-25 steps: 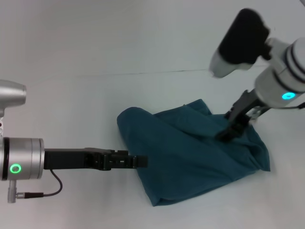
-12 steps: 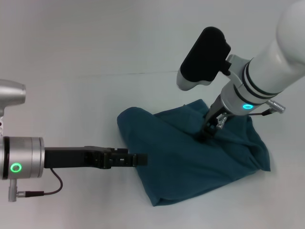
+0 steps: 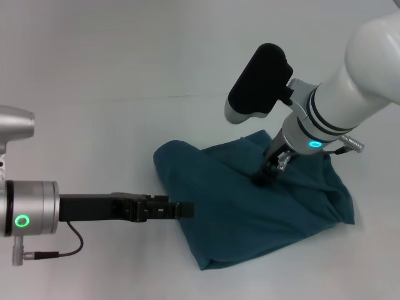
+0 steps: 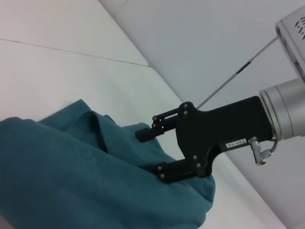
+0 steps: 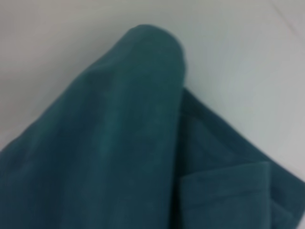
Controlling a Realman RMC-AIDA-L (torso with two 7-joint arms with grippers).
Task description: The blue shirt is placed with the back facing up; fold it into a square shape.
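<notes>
Centrally on the white table lies the blue shirt, bunched into a rough multi-layer heap; soft, light and limp, it is best pinched at an edge or corner. The right gripper points steeply down into its upper folds, jaw state indiscernible. The left gripper reaches in level, fingers parted at the left edge.

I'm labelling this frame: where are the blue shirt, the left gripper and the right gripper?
blue shirt point(image 3: 250, 219): head view, flat front panel.
left gripper point(image 3: 181, 210): head view, tip at shirt's edge.
right gripper point(image 3: 261, 180): head view, tip on cloth.
</notes>
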